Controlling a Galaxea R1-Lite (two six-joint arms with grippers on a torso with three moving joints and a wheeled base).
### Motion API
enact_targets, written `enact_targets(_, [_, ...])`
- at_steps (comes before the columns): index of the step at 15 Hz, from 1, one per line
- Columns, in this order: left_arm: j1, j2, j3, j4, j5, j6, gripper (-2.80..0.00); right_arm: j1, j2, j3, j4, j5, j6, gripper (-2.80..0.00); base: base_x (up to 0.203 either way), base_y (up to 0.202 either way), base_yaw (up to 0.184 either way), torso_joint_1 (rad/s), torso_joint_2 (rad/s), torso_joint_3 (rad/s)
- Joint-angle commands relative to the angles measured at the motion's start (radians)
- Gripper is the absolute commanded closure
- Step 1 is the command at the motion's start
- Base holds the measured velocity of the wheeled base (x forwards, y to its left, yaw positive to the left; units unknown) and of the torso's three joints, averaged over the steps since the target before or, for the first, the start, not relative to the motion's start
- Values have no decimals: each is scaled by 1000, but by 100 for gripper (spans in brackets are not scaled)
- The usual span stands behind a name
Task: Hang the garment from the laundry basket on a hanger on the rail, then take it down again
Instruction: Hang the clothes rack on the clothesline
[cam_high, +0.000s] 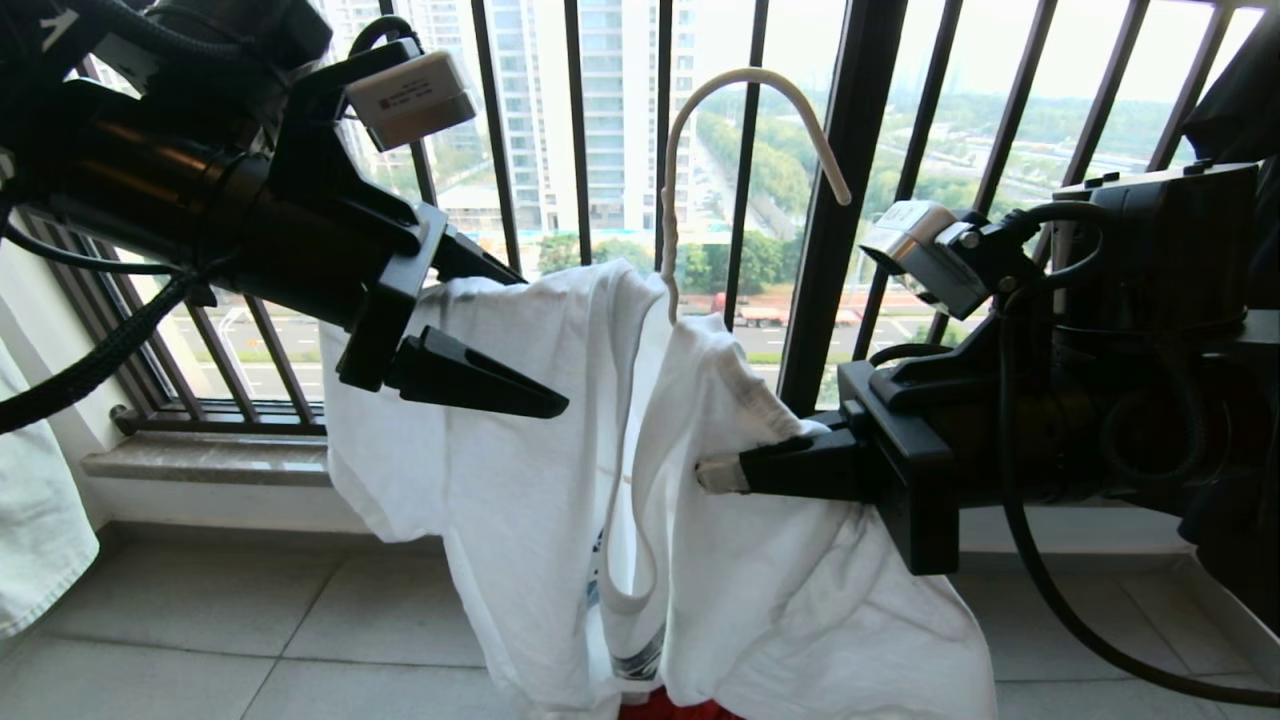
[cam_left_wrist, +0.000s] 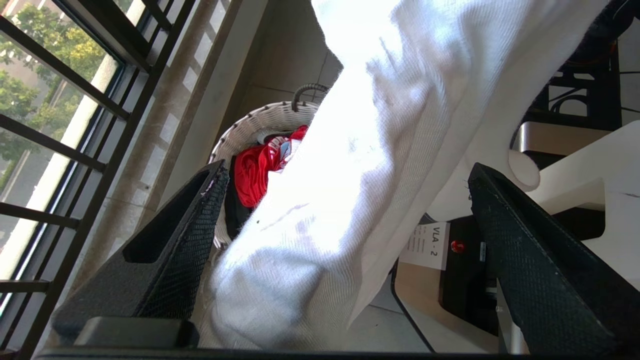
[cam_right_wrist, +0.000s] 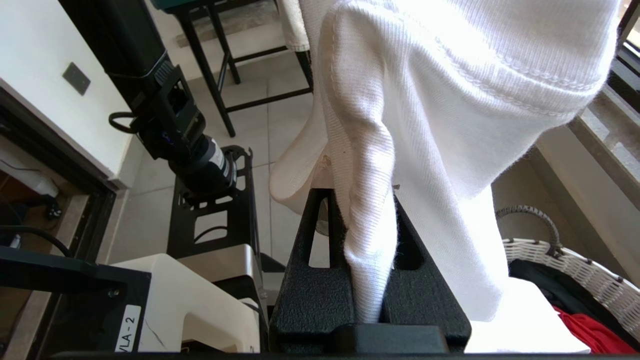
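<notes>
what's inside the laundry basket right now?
In the laundry basket a red garment shows, with something dark beside it. The white T-shirt, clamped by the right gripper, hangs over the basket and covers the rest; the left gripper is open.

The floor (cam_high: 250, 630) of pale grey tiles is carrying the basket (cam_left_wrist: 260, 122), which is sitting below the left fingers (cam_left_wrist: 200, 220), near the wall under the window. A red garment (cam_left_wrist: 257, 170) is lying inside it. Black stool legs (cam_right_wrist: 220, 75) are standing on the tiles beyond the right fingers (cam_right_wrist: 325, 280).
</notes>
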Motion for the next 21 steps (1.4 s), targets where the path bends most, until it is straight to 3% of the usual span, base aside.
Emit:
enact_targets(1, [0, -7, 0, 7, -4, 4, -280, 0, 0, -1, -3, 4, -1, 0, 0, 0, 0, 0, 0, 0])
enact_targets(2, [0, -10, 0, 8, -2, 4, -280, 0, 0, -1, -3, 5, -1, 0, 0, 0, 0, 0, 0, 0])
enact_targets(3, [0, -7, 0, 8, -2, 4, 0, 0, 0, -1, -3, 5, -1, 0, 0, 0, 0, 0, 0, 0])
enact_targets(17, [-22, 5, 48, 3, -6, 5, 0, -24, 8, -11, -8, -4, -4, 0, 0, 0, 0, 0, 0, 0])
enact_targets(21, [-20, 18, 54, 2, -58, 1, 0, -32, 23, -21, -9, -6, -5, 0, 0, 0, 0, 0, 0, 0])
